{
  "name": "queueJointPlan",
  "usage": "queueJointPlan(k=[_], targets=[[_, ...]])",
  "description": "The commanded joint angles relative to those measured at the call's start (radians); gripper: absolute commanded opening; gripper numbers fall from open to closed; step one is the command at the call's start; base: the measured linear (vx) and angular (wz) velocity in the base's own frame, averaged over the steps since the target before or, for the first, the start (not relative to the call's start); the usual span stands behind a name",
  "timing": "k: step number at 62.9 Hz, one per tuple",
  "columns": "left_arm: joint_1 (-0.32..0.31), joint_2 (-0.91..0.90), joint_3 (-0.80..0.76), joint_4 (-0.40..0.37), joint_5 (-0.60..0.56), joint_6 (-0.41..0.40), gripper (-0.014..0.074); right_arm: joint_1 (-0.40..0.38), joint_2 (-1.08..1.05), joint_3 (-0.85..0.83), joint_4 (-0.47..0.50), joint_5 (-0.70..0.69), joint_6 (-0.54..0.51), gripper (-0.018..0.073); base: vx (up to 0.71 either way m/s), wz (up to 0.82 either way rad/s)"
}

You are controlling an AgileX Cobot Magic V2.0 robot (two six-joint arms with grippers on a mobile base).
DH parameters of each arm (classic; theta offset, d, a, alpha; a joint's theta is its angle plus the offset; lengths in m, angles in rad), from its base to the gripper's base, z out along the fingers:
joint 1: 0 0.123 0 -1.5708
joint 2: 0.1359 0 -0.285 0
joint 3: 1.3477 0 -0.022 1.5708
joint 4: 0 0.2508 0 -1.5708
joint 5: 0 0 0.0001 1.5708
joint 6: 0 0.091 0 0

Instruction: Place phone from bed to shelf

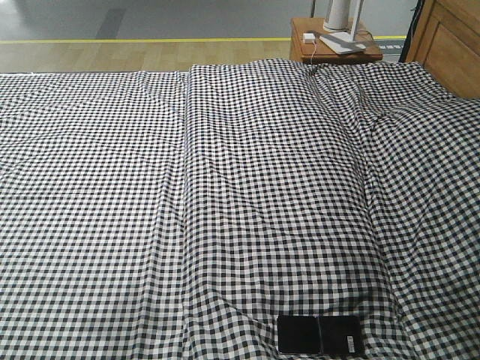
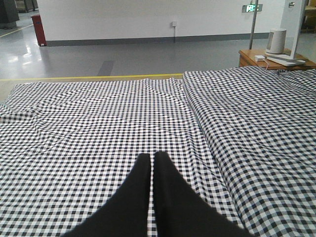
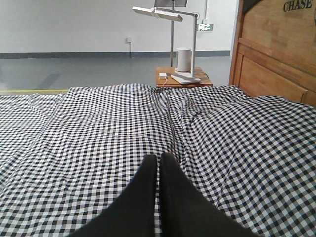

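Note:
The phone (image 1: 320, 334), a thin glossy black slab with a middle crease and a small white sticker at its right end, lies flat on the bed (image 1: 225, 187) near the bottom edge of the front view. Wrinkled black-and-white check cloth covers the bed. Neither arm shows in the front view. In the left wrist view my left gripper (image 2: 152, 156) hovers over the cloth, jaws together with nothing between them. My right gripper (image 3: 159, 157) is likewise shut and empty above the cloth. The phone appears in neither wrist view. The shelf is in view.
A small brown shelf (image 1: 328, 46) stands beyond the bed's far right corner, holding a white lamp base (image 3: 184, 78) and a white cylinder (image 3: 183, 59). A wooden headboard (image 3: 274, 59) runs along the bed's right side. Grey floor with a yellow line (image 1: 142, 40) lies beyond.

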State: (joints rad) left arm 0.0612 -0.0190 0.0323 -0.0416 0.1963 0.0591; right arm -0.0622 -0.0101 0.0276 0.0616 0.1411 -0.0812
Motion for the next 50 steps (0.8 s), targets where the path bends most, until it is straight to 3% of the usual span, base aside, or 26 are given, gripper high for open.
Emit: queueJointPlan(k=[1,50], targets=[[0.000,-0.008,0.007,-0.009,-0.070,0.000,0.0001,-0.006,-0.011,0.010,0.001,-0.072,-0.009,-0.0005,0.00,0.00],[0.000,-0.008,0.007,-0.009,-0.070,0.000,0.0001,-0.006,-0.011,0.010,0.001,-0.072,-0.009,-0.0005,0.00,0.00]])
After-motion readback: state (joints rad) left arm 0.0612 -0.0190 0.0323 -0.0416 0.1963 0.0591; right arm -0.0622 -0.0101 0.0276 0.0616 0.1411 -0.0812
